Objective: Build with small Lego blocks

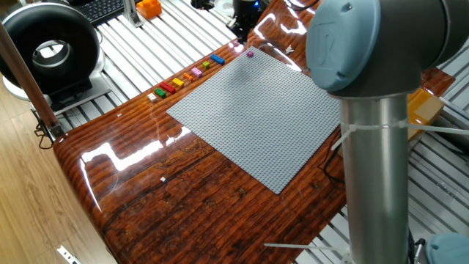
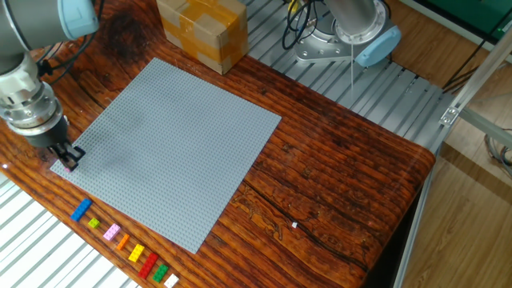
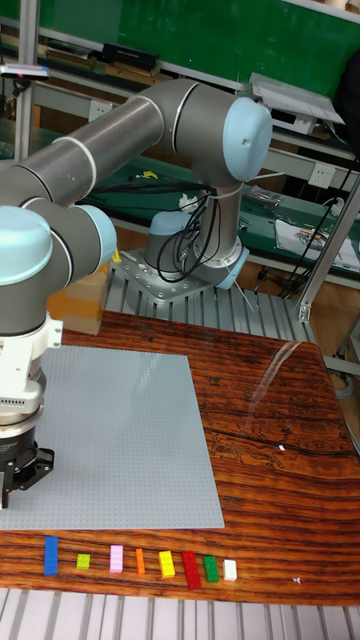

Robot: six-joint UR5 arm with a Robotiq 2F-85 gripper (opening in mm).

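A row of small Lego blocks lies on the wooden table beside the grey baseplate (image 2: 176,136), from the blue one (image 2: 81,210) to the white one (image 2: 171,280). The tall fixed view shows the same row, blue (image 3: 51,555) through white (image 3: 230,569). A single purple block (image 1: 250,53) sits on the baseplate's corner (image 1: 253,110). My gripper (image 2: 68,156) hangs just over that corner, its fingers slightly apart and holding nothing that I can see. In the other fixed view the fingers cover most of the purple block.
A cardboard box (image 2: 202,28) stands past the baseplate's far edge. An orange chunky object (image 1: 149,7) and a black round device (image 1: 47,48) sit on the slatted bench. The arm's column (image 1: 381,147) blocks the right of one fixed view.
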